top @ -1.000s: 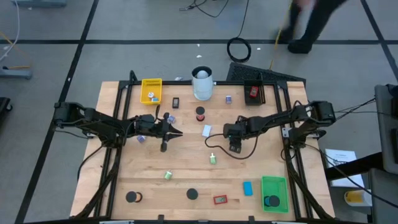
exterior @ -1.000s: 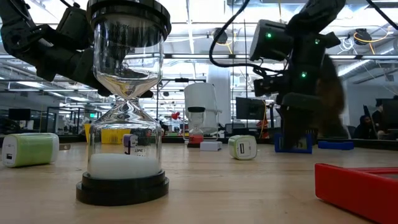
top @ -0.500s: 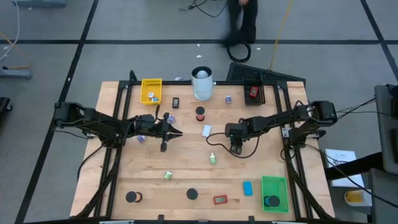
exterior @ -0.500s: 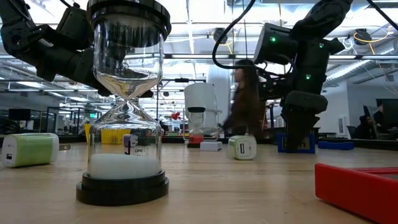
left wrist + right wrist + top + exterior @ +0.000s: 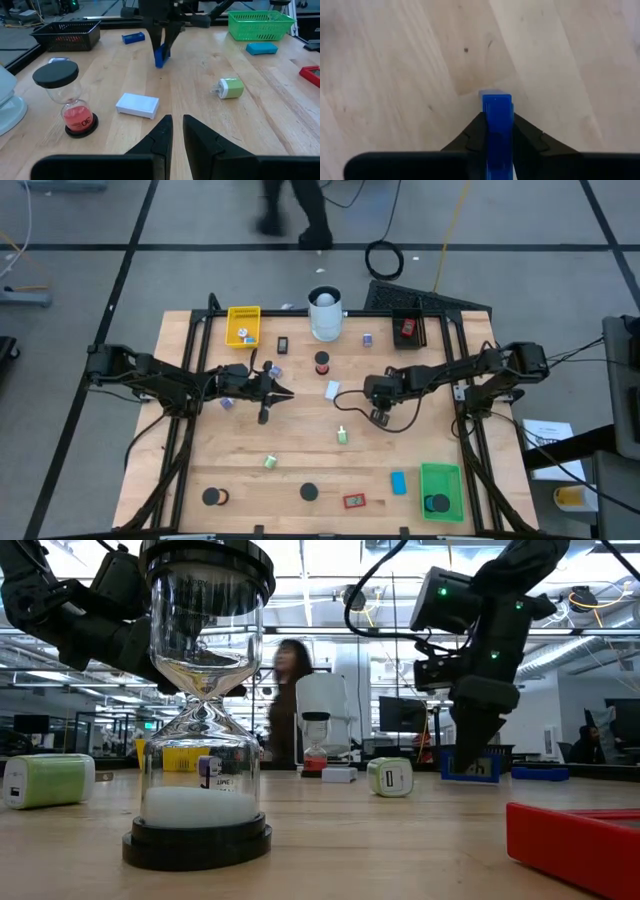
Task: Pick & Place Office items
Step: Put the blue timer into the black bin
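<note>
The right gripper (image 5: 497, 131) is pinched on a small blue block (image 5: 497, 127), its two dark fingers (image 5: 470, 140) pressed against the block's flat sides so that the piece stands on edge between them; in the left wrist view the same blue block (image 5: 160, 55) hangs from the gripper tips at or just above the wooden table (image 5: 300, 460) — whether it touches the boards cannot be told. This gripper sits right of the table's centre (image 5: 378, 412). Just left of it lie a white block (image 5: 332, 390) and a green-and-white plug piece (image 5: 342, 435); a red-sand hourglass (image 5: 321, 363) stands farther back. The left gripper (image 5: 177, 131) has its fingers drawn close together with only a thin gap and nothing between them; it hovers left of centre (image 5: 268, 398). Outward from there — a yellow tray (image 5: 243, 326) at the far left, a tall white cylinder (image 5: 325, 313) at the far middle, a black tray (image 5: 408, 328) at the far right holding a red item, and a green tray (image 5: 441, 490) at the near right with a black-capped hourglass inside. Along the near edge lie two black-capped hourglasses (image 5: 310, 492), a red piece (image 5: 354, 501) and a blue block (image 5: 398, 482). A person (image 5: 285, 700) stands in the room beyond the table.
</note>
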Tool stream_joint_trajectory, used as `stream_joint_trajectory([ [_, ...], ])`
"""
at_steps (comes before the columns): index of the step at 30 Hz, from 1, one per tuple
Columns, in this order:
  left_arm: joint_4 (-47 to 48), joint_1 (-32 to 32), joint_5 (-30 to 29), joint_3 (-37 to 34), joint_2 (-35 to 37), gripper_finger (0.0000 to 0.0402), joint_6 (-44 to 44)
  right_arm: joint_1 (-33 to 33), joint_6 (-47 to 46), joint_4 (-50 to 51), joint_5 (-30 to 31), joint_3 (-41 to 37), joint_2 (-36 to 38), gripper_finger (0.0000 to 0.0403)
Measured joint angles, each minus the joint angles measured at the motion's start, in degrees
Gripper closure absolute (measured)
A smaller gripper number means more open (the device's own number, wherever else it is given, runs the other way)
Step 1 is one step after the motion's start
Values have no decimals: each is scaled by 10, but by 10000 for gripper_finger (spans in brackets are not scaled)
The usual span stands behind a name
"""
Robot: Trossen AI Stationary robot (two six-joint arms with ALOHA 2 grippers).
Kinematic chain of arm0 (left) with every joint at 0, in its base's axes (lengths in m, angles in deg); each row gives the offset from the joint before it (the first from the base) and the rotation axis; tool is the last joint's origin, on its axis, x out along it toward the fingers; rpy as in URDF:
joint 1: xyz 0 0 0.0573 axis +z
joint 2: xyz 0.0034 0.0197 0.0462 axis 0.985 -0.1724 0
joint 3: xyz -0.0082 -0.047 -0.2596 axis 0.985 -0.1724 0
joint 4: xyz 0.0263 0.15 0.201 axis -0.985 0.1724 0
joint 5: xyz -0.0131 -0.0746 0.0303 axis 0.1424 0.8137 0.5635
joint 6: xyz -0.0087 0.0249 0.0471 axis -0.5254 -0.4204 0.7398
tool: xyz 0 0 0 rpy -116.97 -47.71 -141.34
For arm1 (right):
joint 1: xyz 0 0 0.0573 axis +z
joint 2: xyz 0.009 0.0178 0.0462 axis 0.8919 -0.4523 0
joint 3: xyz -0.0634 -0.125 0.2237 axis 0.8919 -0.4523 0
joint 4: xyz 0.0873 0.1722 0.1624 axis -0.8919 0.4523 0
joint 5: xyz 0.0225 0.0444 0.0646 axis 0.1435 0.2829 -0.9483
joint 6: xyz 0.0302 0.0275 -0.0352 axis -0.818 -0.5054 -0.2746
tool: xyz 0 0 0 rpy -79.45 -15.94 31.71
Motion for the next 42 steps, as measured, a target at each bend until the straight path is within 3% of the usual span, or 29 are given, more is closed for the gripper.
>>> stream_joint_trajectory([
  [7, -2, 0, 0, 0, 0, 350, 0, -18, -37, -64, 1, -13, 1, 343],
  [16, -2, 0, 0, 0, 0, 350, 0, -18, -67, -99, -3, -15, 1, 357],
  [33, -1, 0, 0, 0, 0, 350, 0, -2, -78, -155, -93, -25, 1, 350],
  [42, -1, 0, 0, 0, 0, 350, 0, 2, -80, -156, -104, -25, 1, 336],
])
